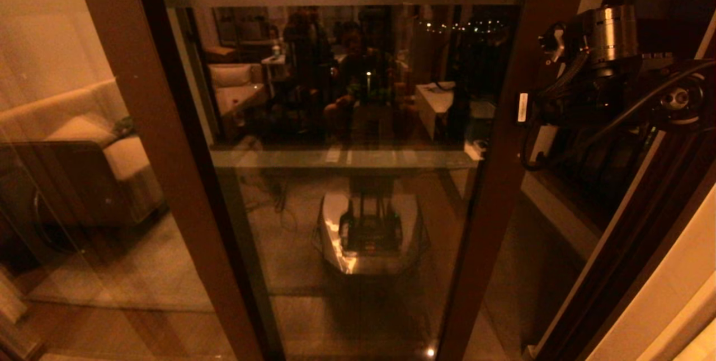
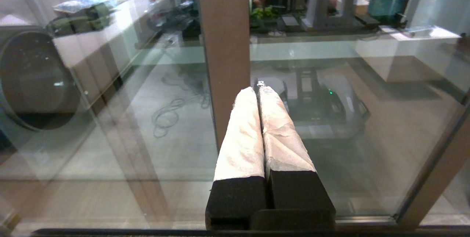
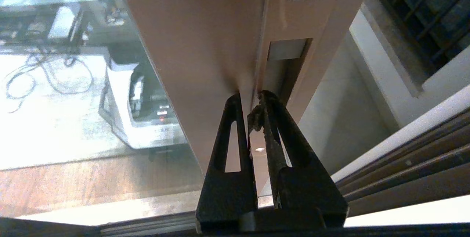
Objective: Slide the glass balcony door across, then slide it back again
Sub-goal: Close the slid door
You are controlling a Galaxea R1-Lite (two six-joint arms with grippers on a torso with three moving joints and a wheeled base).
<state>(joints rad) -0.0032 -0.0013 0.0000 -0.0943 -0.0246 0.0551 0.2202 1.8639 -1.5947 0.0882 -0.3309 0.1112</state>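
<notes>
Brown-framed glass fills nearly everything I can see from the head camera: the tall brown-framed glass balcony door (image 1: 347, 182) stands straight ahead of the rig, with a frosted band carrying Chinese characters across its top and its right-hand stile running down beside my raised right arm. To its left sits the fixed brown-framed glass pane (image 1: 72, 154), which has no handle and is not my concern.

My right gripper (image 3: 253, 99) is up against that stile, fingers pinched nearly together with nothing visibly between them, tips resting at or just short of the narrow recessed handle slot (image 3: 284, 64). From the wrist camera I'd say they touch the frame edge just below the slot, though the angle is too steep for me to be sure of contact. The left gripper (image 2: 259, 92) hangs parked low in front of the glass, its white-wrapped fingers (image 2: 240, 134) clenched shut on nothing.

I judge this panel to be heavy and rigid, riding on floor tracks (image 3: 404, 171), so it should resist at first and then run freely. The glass itself is slick and breakable; I would not push on it. The stile is stiff metal or wood with a smooth finish, so flat pressure may slip. The recessed slot is the sensible purchase: fingertips hooked into it, load applied sideways along the track, steady rather than jerked. Beyond the opening a dark barred window (image 3: 422, 13) shows.
</notes>
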